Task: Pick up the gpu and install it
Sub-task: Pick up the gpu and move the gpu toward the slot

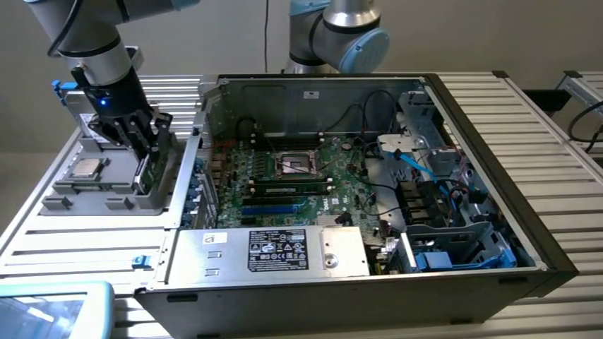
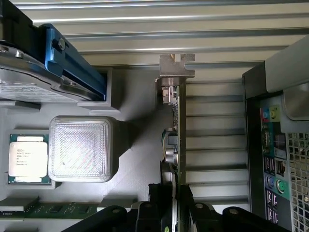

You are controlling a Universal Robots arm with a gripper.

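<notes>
The gpu (image 1: 148,168) stands on edge in a slot of the grey parts tray (image 1: 94,189) at the exterior view's left, beside the open computer case. My gripper (image 1: 141,141) comes down on it from above, with its black fingers on either side of the card's upper edge. In the wrist view the gpu (image 2: 176,125) appears edge-on, its silver bracket (image 2: 176,67) at the far end. My gripper (image 2: 173,212) has a finger (image 2: 157,210) pressed close on each face, shut on the card.
A processor chip (image 1: 85,167) (image 2: 28,157) and a memory stick (image 2: 53,209) lie in the same tray. The open case (image 1: 490,134) holds the motherboard (image 1: 282,176), cables and a power supply (image 1: 282,251). Its rear port panel (image 2: 273,159) is close to the card. A second arm (image 1: 339,35) stands behind the case.
</notes>
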